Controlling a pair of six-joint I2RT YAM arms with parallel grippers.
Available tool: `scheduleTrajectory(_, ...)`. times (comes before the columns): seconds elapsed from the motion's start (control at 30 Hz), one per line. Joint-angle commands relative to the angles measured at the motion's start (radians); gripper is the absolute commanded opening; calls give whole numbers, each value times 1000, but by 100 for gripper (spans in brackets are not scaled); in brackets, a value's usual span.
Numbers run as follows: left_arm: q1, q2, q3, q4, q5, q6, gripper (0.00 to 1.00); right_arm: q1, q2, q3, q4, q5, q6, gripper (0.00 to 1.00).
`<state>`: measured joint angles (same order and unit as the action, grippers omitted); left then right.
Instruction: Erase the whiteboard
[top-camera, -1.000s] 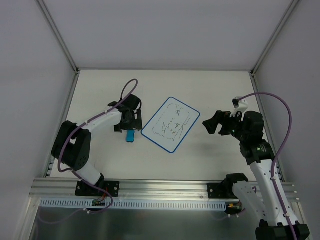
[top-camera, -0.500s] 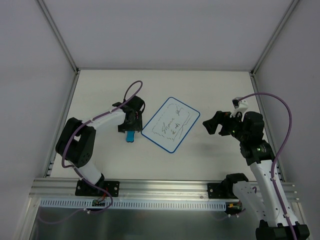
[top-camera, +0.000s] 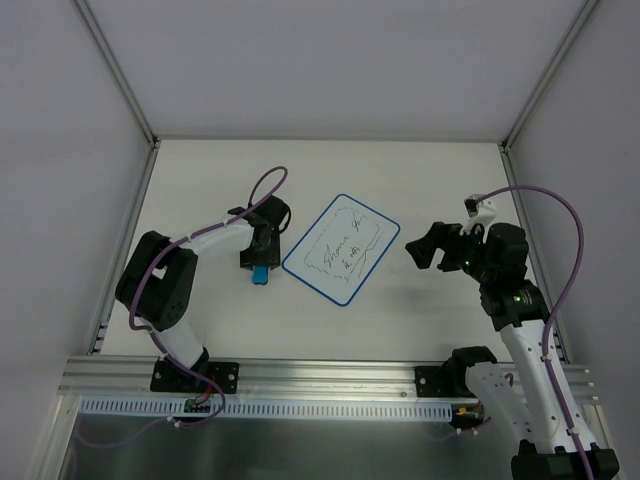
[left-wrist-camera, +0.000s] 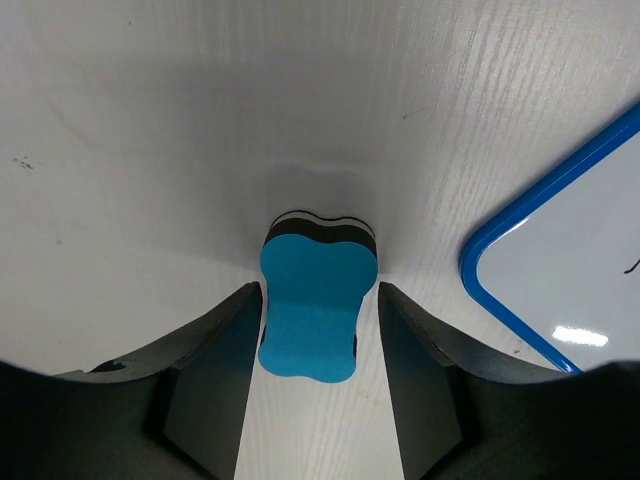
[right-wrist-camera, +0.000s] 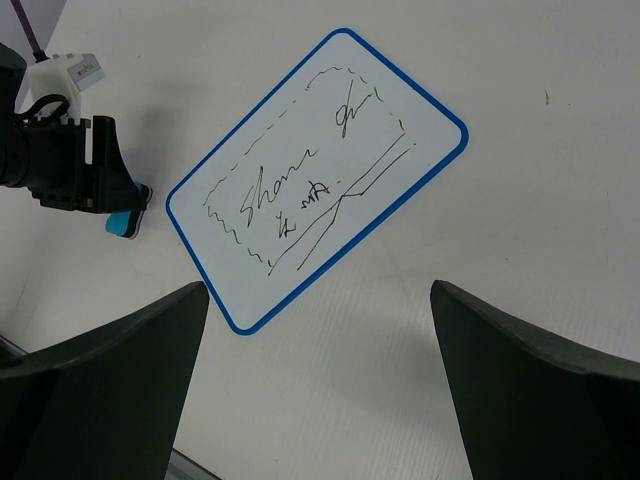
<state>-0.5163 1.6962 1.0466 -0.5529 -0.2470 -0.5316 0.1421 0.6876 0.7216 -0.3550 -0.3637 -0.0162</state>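
Enclosure: plain pale wall panels (top-camera: 60, 150) on the left, back and right, joined by grey metal posts. An aluminium rail (top-camera: 330, 375) runs along the near edge and carries both arm bases.

Surface: white table (top-camera: 420, 175), matt, with a faint grain in the left wrist view.

Left: the left gripper (top-camera: 259, 262) is low over the table with a finger on each side of a blue eraser (left-wrist-camera: 315, 310). The eraser sits on the table. The gaps at its sides are very narrow, and contact cannot be confirmed.

Centre: the whiteboard (top-camera: 340, 247) lies flat on the table, turned at an angle, just right of the eraser and apart from it. It has a blue border, and dark handwriting and lines cover its face.

Right: the right gripper (top-camera: 422, 250) hangs above the table beside the whiteboard's right edge, fingers spread wide and holding nothing.
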Motion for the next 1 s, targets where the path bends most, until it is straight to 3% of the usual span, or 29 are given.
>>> scheduleTrajectory(0.0,-2,0,-16,8,-14,2,50,5,1,-5,28,3,1,99)
scheduleTrajectory(0.2,-1,-1,-22,10,-9,2,47,5,3,-7,30,5,1,99)
scheduleTrajectory(0.33,-1,-4,-28,13,-5,-1,40,5,7,-8,30,9,1,99)
scheduleTrajectory(0.43,-1,-12,-28,11,-3,-1,34,5,15,-8,30,11,2,99)
scheduleTrajectory(0.63,-5,-35,7,15,47,31,11,5,56,-2,33,-12,9,99)
scheduleTrajectory(0.83,-48,0,143,15,57,114,9,5,98,-19,83,2,13,99)
scheduleTrajectory(0.97,-65,85,263,18,87,177,8,5,235,10,99,81,56,99)
